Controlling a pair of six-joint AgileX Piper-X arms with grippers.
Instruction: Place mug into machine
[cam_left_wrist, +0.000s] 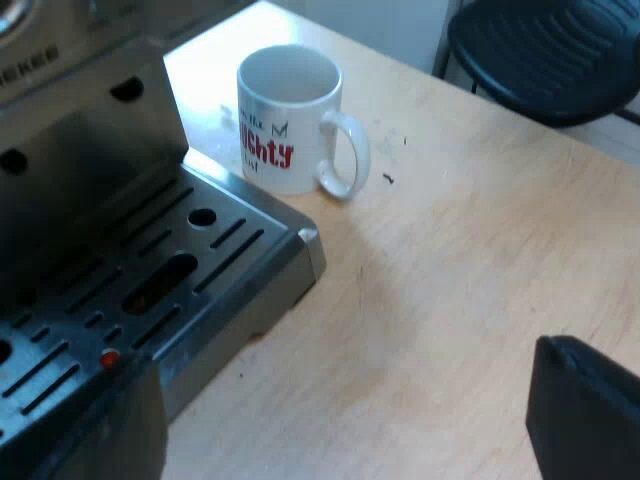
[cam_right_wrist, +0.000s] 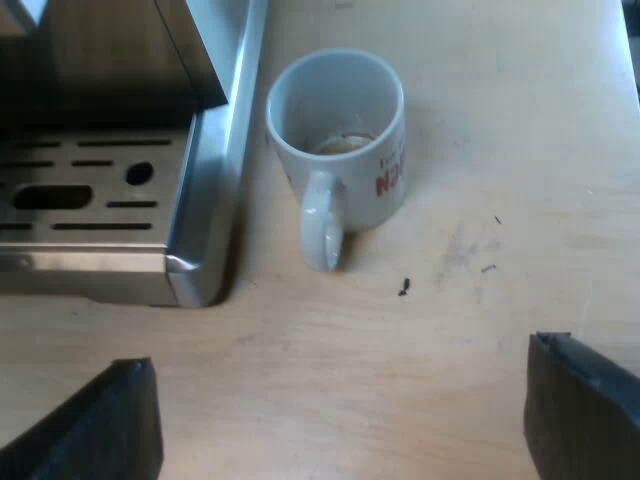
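Beside the machine (cam_right_wrist: 205, 170): mug (cam_right_wrist: 340, 150) upright | ahead of left gripper (cam_left_wrist: 345, 365), right gripper (cam_right_wrist: 342, 360) | jaws both apart

Likely office or workroom. Signs: pale wood-grain table (cam_left_wrist: 470, 300) used as bench; black office-style chair (cam_left_wrist: 550, 50) just beyond table edge; steel espresso machine (cam_left_wrist: 90, 170) standing straight on tabletop, printed white mug (cam_left_wrist: 290, 130) just beside its drip tray (cam_left_wrist: 272, 215); few dark crumbs (cam_left_wrist: 388, 179) on wood.
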